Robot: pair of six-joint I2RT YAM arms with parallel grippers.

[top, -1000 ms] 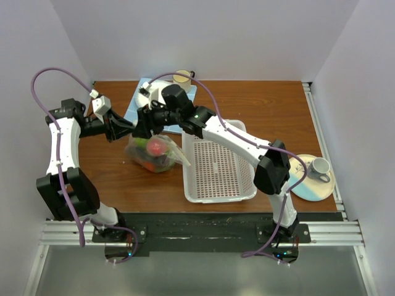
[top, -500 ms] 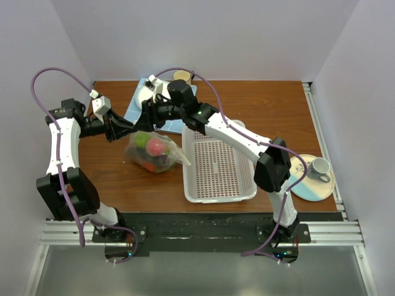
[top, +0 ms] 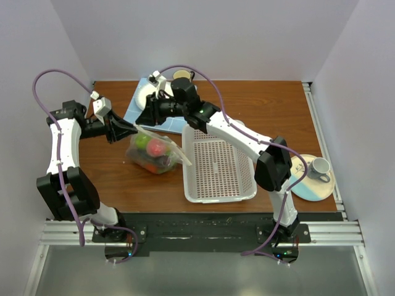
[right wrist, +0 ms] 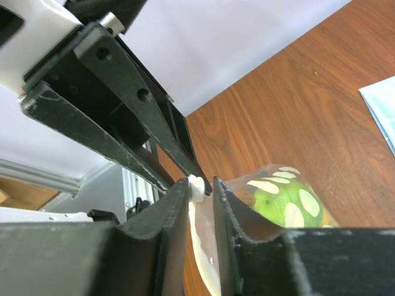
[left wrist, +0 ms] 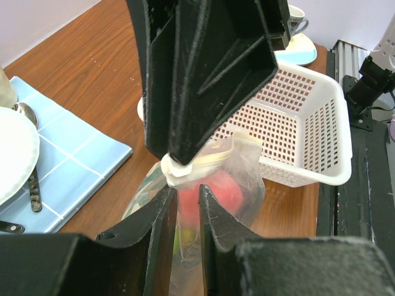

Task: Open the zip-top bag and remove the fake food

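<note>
The zip-top bag (top: 162,159) hangs from my left gripper above the table left of the basket, clear with white dots. Inside it, fake food shows: a green piece (top: 141,141), a red one (top: 157,147), and darker ones lower down. My left gripper (top: 131,127) is shut on the bag's upper left corner, with film between its fingers (left wrist: 162,234). My right gripper (top: 143,119) meets it from the right, part open around the white zip slider (right wrist: 196,187) at that corner. The left wrist view shows the red fruit (left wrist: 222,192) through the plastic. The right wrist view shows the green one (right wrist: 278,206).
A white perforated basket (top: 217,191) stands right of the bag. Behind the grippers lies a blue mat (top: 131,111) with a white plate (left wrist: 12,148) and spoon (left wrist: 34,185). A tan cup (top: 182,76) is at the back. A plate with a mug (top: 319,166) sits far right.
My right gripper has drawn back from over the bag toward its left corner and narrowed its jaws around the zip slider. The left gripper has kept its hold and place.
</note>
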